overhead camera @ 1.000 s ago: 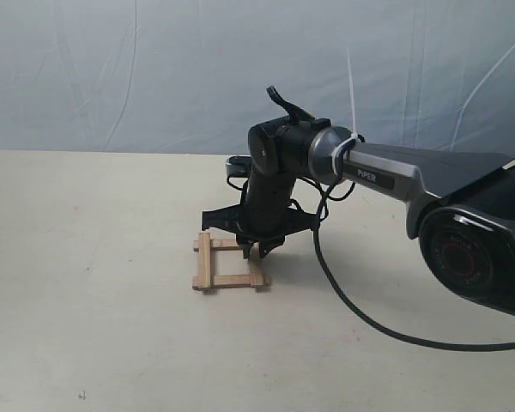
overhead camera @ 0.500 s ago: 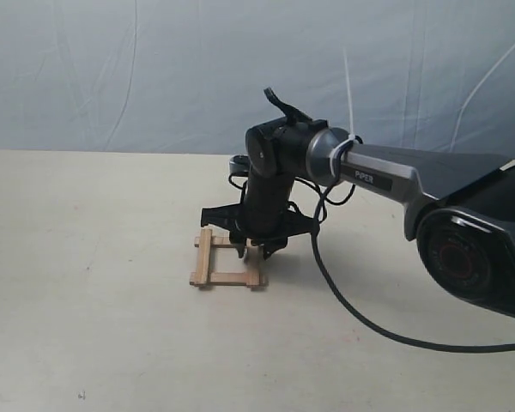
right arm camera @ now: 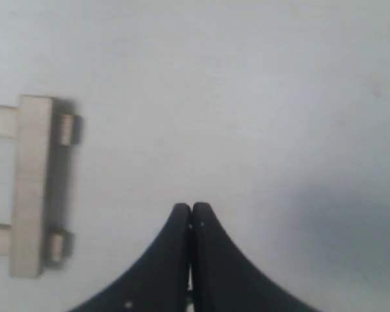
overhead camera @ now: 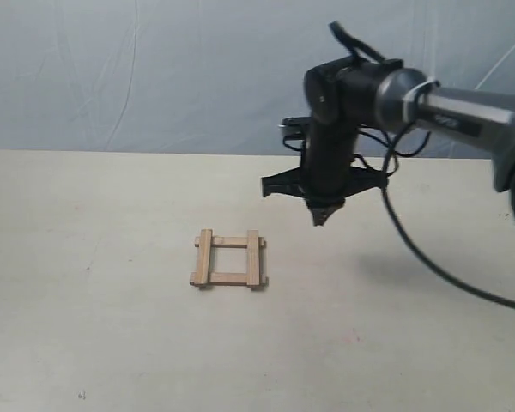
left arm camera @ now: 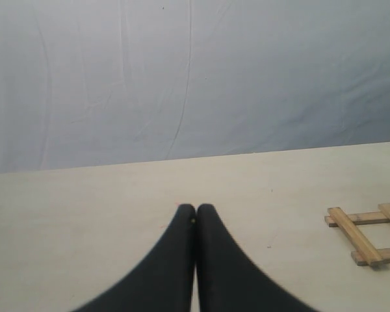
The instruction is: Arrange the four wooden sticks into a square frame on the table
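Note:
Four light-brown wooden sticks form a small open square frame (overhead camera: 229, 258) on the cream table (overhead camera: 86, 326), two sticks lying across the ends of the other two. My right gripper (overhead camera: 318, 218) hangs above the table, up and to the right of the frame, shut with nothing in it. In the right wrist view its tips (right arm camera: 192, 208) are closed together and one side of the frame (right arm camera: 31, 185) lies off to the side. The left wrist view has my left gripper (left arm camera: 195, 208) shut and empty, with the frame (left arm camera: 367, 234) at the picture's edge. The left arm is outside the exterior view.
A wrinkled blue-grey backdrop (overhead camera: 154, 69) hangs behind the table. The right arm's black cable (overhead camera: 429, 266) loops down to the tabletop on the right. The arm's shadow (overhead camera: 395, 268) falls right of the frame.
The right gripper has lifted off the frame's right side and swung up and to the right. The frame shifted slightly left earlier and now lies free.

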`<action>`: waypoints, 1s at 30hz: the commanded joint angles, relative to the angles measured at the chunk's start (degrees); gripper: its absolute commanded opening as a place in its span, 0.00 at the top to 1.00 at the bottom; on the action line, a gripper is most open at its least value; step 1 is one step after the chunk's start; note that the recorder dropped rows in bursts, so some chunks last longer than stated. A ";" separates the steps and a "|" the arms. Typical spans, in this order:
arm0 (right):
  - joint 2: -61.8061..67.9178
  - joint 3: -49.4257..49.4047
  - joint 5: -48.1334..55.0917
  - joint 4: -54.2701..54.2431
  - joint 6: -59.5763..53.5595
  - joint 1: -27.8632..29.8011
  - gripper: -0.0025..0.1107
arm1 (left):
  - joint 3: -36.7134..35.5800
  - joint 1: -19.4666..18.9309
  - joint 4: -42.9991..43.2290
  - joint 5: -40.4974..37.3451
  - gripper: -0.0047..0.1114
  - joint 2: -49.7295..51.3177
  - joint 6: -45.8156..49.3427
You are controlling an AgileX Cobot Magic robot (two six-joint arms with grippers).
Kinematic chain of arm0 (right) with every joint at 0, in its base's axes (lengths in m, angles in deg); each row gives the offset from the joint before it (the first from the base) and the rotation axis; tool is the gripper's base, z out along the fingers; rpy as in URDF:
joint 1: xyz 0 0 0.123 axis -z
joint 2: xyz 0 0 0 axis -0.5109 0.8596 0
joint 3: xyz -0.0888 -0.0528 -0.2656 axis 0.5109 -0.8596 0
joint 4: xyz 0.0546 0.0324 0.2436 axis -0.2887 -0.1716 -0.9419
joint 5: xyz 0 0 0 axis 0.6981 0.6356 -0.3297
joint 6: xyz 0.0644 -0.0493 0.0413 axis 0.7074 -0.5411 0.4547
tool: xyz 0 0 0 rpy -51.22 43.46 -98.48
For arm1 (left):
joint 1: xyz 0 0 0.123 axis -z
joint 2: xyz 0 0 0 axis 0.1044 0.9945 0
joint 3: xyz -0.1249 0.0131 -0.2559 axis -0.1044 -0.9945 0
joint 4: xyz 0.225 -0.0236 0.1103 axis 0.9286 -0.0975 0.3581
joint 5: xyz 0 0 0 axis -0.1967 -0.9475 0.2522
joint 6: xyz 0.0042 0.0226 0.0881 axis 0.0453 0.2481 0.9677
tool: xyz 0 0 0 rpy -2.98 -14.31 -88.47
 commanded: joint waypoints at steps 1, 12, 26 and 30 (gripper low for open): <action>-9.11 -14.37 -5.97 -5.61 -9.65 7.95 0.99 | -0.15 0.22 0.29 -0.01 0.96 -0.35 -0.02; -40.73 -58.08 -41.31 -4.83 -12.34 27.90 0.99 | -0.15 0.22 0.29 -0.01 0.96 -0.35 -0.02; -91.38 -96.22 -60.01 3.17 -12.34 38.53 0.99 | -0.15 0.22 0.29 -0.01 0.96 -0.35 -0.02; -102.02 -107.58 -73.16 0.54 -12.20 34.52 0.99 | -0.15 0.22 0.29 -0.01 0.96 -0.35 -0.02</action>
